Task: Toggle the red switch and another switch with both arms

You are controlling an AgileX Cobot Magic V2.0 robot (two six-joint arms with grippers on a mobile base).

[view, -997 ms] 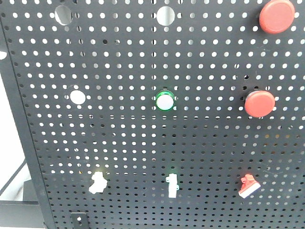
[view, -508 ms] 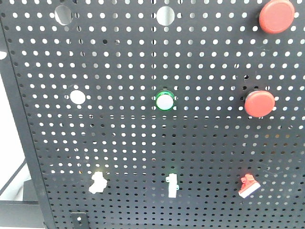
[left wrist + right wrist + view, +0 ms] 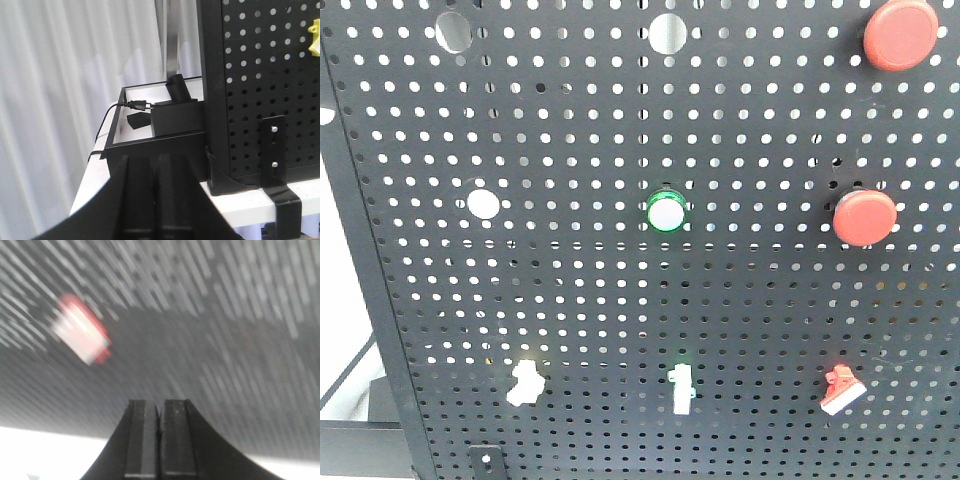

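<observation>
Red switch low on the pegboard lies up-left of the closed, empty right end effector, while the pale switch sits up-right of the closed left end effector.

White curtains behind white table

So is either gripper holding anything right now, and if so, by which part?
Nothing is held. The left gripper and right gripper both have their fingers closed together with nothing between them, short of the switches.
</observation>
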